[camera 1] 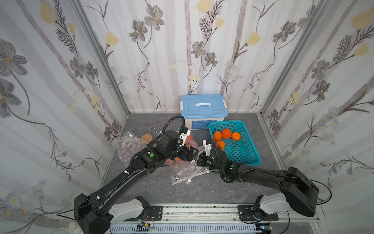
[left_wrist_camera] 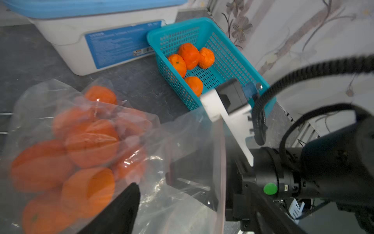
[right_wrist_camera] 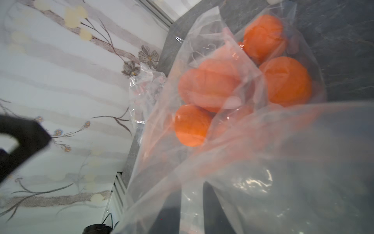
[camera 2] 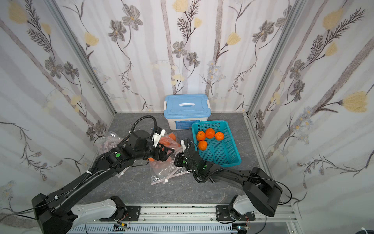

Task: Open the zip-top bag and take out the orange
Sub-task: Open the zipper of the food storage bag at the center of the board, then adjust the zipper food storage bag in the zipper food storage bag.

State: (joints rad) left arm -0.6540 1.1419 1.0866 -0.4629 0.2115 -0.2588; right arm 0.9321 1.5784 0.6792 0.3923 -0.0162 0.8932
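The zip-top bag is clear plastic and holds several oranges. It lies on the grey table between both arms and is partly hidden under the left arm in both top views. My left gripper hovers over the bag with its jaws wide open and holding nothing. One of its fingers shows beside the fruit. My right gripper sits at the bag's near edge with film draped over it. Its two fingers stand a narrow gap apart behind the plastic, and whether they pinch the film is unclear.
A teal basket with several loose oranges stands right of the grippers. A blue-lidded box sits at the back wall. Empty zip bags lie in front, and another bag lies at the left wall.
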